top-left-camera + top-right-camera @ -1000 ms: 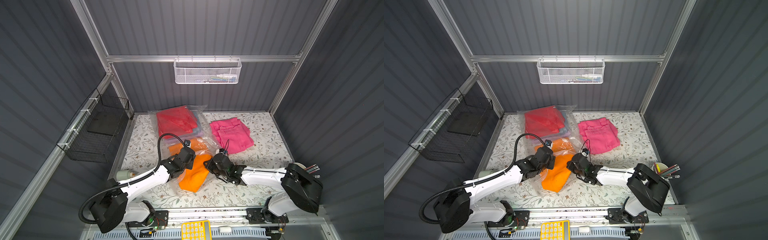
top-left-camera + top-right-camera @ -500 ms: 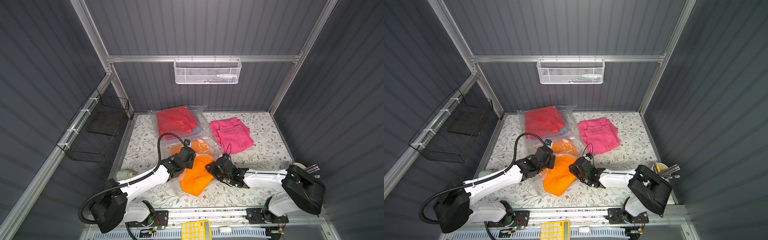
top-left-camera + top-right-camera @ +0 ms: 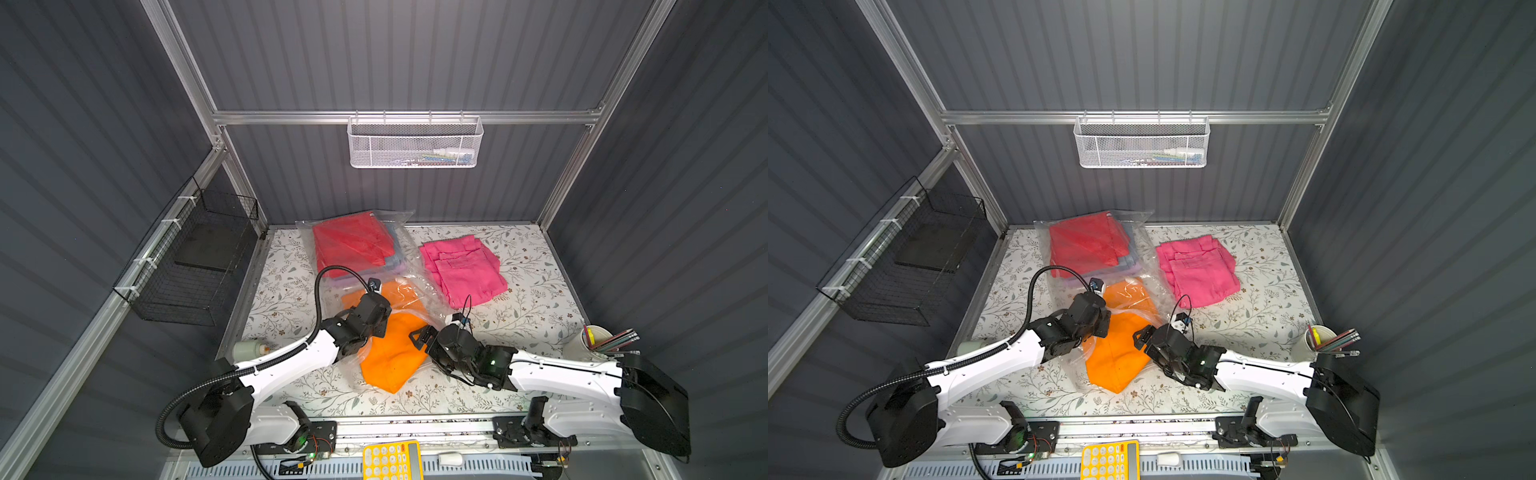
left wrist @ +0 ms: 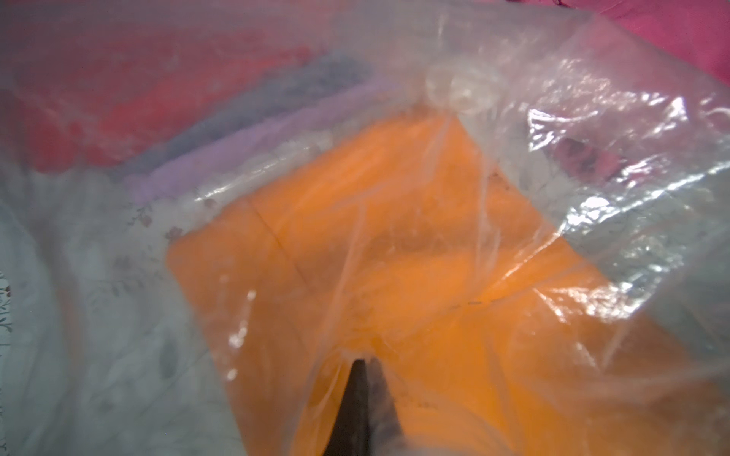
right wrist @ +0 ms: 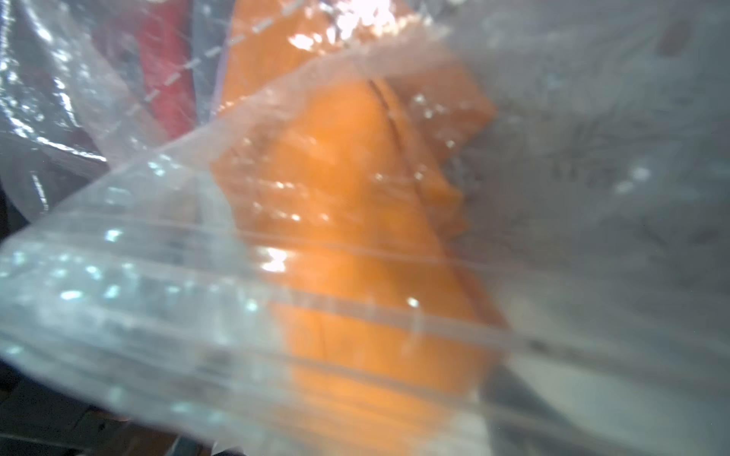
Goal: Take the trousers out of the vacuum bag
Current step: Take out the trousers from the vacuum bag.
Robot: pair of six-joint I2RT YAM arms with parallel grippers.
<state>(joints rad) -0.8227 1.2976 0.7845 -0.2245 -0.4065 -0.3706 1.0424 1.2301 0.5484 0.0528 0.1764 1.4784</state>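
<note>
The clear vacuum bag (image 3: 409, 266) lies at the back of the floral table with red trousers (image 3: 349, 243) inside; lilac trousers (image 4: 237, 154) and blue denim ones (image 4: 284, 94) lie under them. Orange trousers (image 3: 392, 357) stick out of the bag's mouth toward the front, their far end under the plastic. Hot pink trousers (image 3: 461, 266) lie outside the bag on the right. My left gripper (image 3: 376, 320) is shut on the bag's upper film (image 4: 365, 361) over the orange cloth. My right gripper (image 3: 419, 336) stands open beside the orange trousers' right edge, holding nothing.
A white wire basket (image 3: 415, 143) hangs on the back wall and a black wire basket (image 3: 195, 262) on the left wall. A cup of pencils (image 3: 594, 340) stands front right, a white bottle (image 3: 247, 349) front left, a yellow calculator (image 3: 392, 459) below the table's front edge.
The right gripper drew the orange trousers further out toward the front, then opened and let them go. The left gripper has stayed shut on the bag.
</note>
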